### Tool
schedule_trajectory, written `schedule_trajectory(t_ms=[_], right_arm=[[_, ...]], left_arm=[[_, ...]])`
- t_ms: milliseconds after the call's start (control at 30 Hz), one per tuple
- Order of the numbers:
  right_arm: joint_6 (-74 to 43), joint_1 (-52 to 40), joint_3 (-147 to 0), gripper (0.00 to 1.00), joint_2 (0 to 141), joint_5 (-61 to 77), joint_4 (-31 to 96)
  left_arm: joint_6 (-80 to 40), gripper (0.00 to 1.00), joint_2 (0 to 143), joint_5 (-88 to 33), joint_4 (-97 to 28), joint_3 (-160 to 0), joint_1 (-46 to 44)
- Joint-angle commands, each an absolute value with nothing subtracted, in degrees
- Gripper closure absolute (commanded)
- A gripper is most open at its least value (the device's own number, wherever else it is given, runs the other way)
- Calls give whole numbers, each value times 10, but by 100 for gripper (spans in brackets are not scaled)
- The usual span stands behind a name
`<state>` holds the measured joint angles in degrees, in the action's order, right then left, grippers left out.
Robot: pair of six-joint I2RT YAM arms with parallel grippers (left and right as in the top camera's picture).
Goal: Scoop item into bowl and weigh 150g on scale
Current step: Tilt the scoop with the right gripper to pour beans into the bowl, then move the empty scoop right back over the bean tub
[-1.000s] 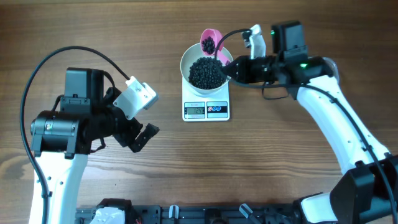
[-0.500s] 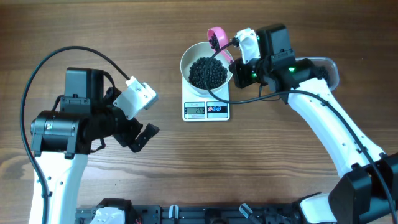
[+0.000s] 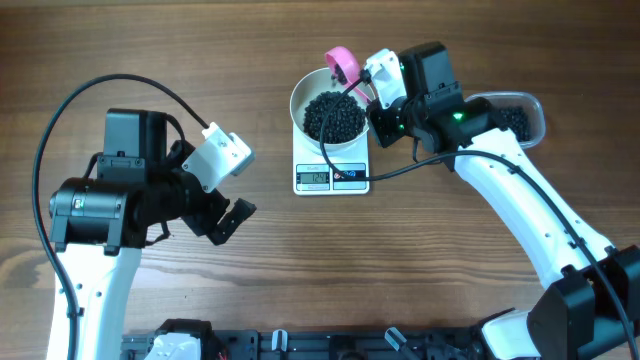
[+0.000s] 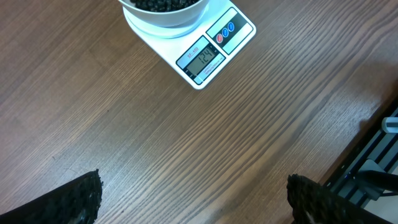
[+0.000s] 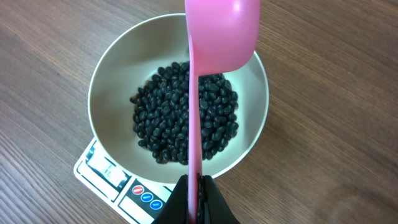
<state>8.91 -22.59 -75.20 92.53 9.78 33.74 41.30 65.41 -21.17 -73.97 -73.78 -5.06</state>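
right wrist | right claw [image 5: 198,194] clamps pink scoop [image 5: 221,31] edge-on over bowl [image 5: 99,93] to shed beans [image 5: 165,124] | left claw [image 4: 196,202] wide, idle | scale [image 4: 205,59] under target

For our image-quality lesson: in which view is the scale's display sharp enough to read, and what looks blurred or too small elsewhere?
Left wrist view: the scale display is crisp, while the fingertips at the bottom corners blur. Overhead view: display too small. Right wrist view: the near pink scoop looks soft.

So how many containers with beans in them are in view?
2: the white bowl on the scale, and a clear tub further right, partly covered by the right arm.
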Motion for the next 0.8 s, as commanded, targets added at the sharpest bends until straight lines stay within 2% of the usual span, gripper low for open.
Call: schedule_trajectory(t_ms=[0,767], right_arm=[[104,-227,-753,96,913,83,336],[119,-237,-753,96,913,24,335]], left_arm=[[411,0,649,-225,-740,-741,-46],[412,0,649,-225,-740,-741,-46]])
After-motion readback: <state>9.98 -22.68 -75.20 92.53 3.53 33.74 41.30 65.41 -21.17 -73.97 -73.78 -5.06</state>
